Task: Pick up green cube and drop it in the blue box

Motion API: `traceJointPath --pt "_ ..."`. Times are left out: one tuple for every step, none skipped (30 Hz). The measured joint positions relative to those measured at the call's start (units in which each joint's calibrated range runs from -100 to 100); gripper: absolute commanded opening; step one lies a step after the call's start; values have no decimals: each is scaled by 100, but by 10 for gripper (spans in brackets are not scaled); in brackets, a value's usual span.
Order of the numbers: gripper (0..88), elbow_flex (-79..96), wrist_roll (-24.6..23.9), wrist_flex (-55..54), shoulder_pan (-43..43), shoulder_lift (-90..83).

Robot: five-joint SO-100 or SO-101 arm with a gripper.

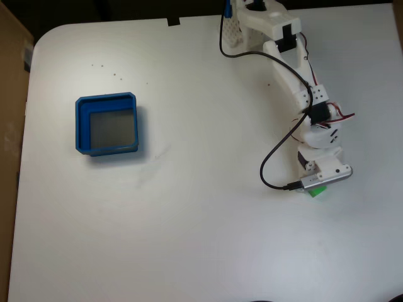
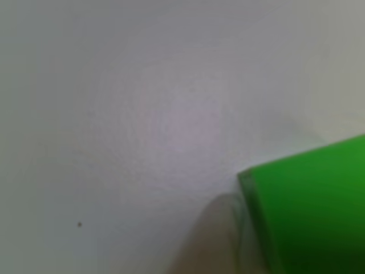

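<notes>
In the fixed view the white arm reaches down the right side of the table, and its gripper (image 1: 318,184) points down at a slant. The green cube (image 1: 317,191) peeks out from under the gripper's lower edge, so the gripper is right on top of it. The wrist parts hide the fingers, so I cannot tell whether they are open or closed around the cube. In the other view the green cube (image 2: 311,211) is large and blurred at the bottom right, resting on the white table. The blue box (image 1: 80,126), with a grey floor, sits far to the left and holds nothing.
The white table (image 1: 189,220) spreads between box and arm. A black cable (image 1: 267,170) loops from the wrist up along the arm. The arm's base (image 1: 252,25) stands at the top edge. A brown surface (image 1: 9,94) borders the table's left side.
</notes>
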Motion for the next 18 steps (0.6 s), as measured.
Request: traceJointPath --pt "212 0 0 0 0 0" --pt "211 0 0 0 7 0" --pt "211 0 0 0 7 0" --pt "211 0 0 0 14 0" --pt "207 0 -5 0 14 0" --pt "201 0 -5 0 14 0" --pt "194 0 -15 0 14 0" --pt "185 0 -15 0 14 0" --pt "175 0 -15 0 14 0" --pt "166 0 -15 0 14 0" --pt "158 0 -15 0 14 0" --pt "151 0 -15 0 14 0" --pt "145 0 -15 0 14 0" --pt "140 0 -15 0 14 0" --pt "136 0 -15 0 14 0" --pt "133 0 -15 0 14 0" --pt "129 0 -15 0 14 0" --pt "125 0 -15 0 14 0"
